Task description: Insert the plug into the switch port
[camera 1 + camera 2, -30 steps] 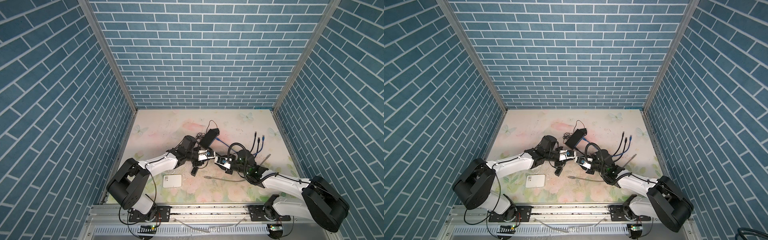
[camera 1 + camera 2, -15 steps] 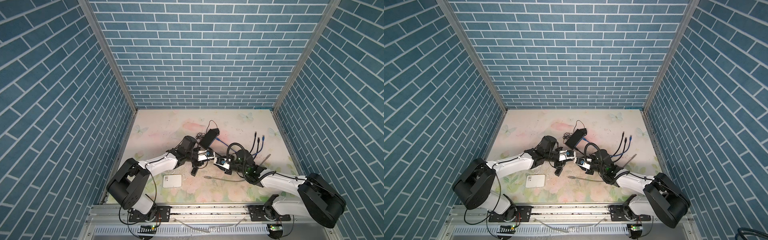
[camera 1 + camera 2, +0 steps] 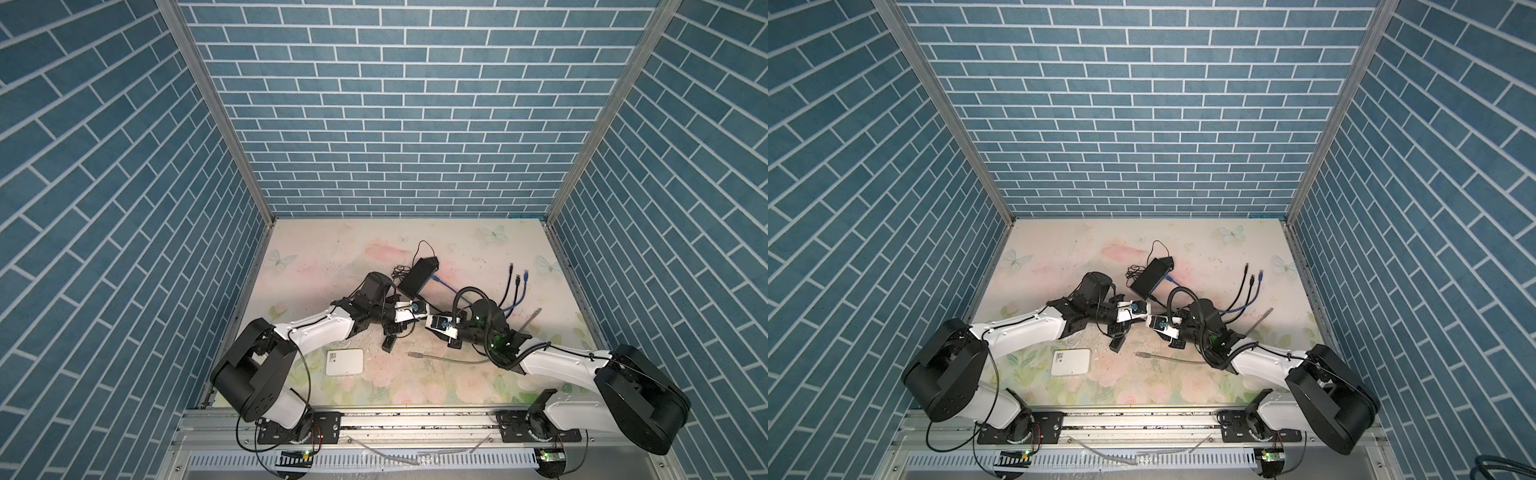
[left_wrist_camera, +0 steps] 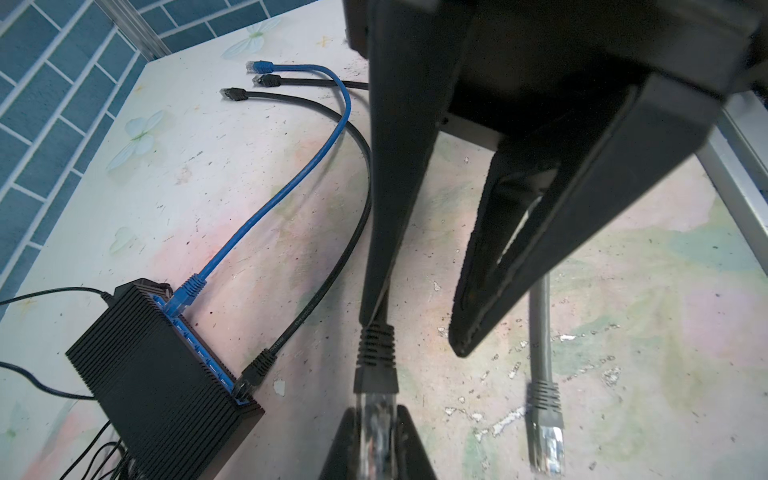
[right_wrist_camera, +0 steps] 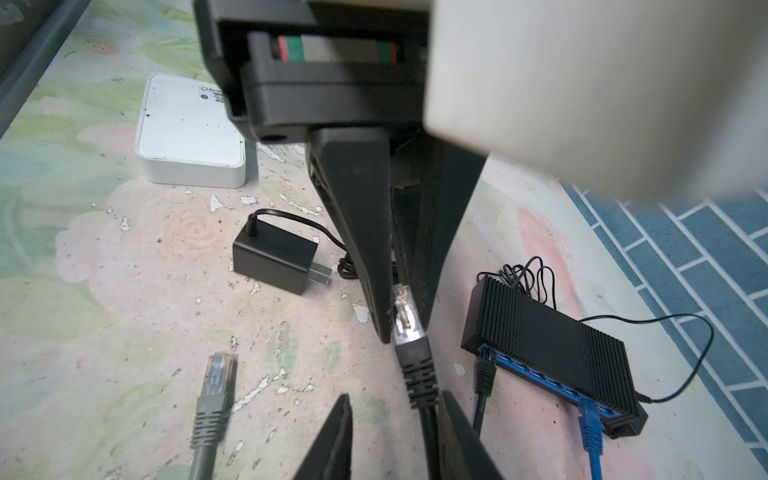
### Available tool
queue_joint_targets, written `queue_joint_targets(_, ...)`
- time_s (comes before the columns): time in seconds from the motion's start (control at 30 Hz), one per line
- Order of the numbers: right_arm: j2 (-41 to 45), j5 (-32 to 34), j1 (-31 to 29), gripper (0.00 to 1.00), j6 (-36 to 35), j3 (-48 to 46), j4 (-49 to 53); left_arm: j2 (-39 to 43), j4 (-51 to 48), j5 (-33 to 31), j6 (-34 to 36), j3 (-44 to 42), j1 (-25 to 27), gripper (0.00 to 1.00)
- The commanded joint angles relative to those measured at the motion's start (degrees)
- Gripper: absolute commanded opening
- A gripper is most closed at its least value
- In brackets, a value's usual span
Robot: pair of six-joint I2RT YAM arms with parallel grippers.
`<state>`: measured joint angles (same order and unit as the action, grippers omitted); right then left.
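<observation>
Enclosure: blue brick-pattern walls shut in three sides of a scuffed floral worktop. The two arms meet near its middle.
Left claw: the left claw is closed on the clear plug of a black cable. It pinches the head itself and seems to hold it off the worktop.
Right claw: the right claw stands part open astride the same cable, just behind the boot. The cable lies against one finger with a gap at the other, so nothing is clamped.
Reason: this looks like a hand-over. The plug's nose is buried in the left claw, so a hold farther back is probably needed before it can enter a port.
Switch: the black ribbed switch lies near the claws. A blue cable fills an end port and a second black lead fills the opposite end. The ports between them look free.
Clutter: a grey cable lies just beside the claws. A power adapter and a white box sit on the side away from the switch.
Room: the switch sits well apart from the walls, and bare worktop lies in front of its ports. The second black lead sits nearest the approach and could snag.
</observation>
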<state>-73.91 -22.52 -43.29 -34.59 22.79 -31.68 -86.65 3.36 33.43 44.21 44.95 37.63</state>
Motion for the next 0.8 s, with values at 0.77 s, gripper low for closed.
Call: queue_joint_targets(0.77, -5.5, 1.6, -0.7, 0.3, 0.0, 0.7, -10.4, 1.3, -0.4, 3.1, -0.1, -0.4, -0.3, 0.15)
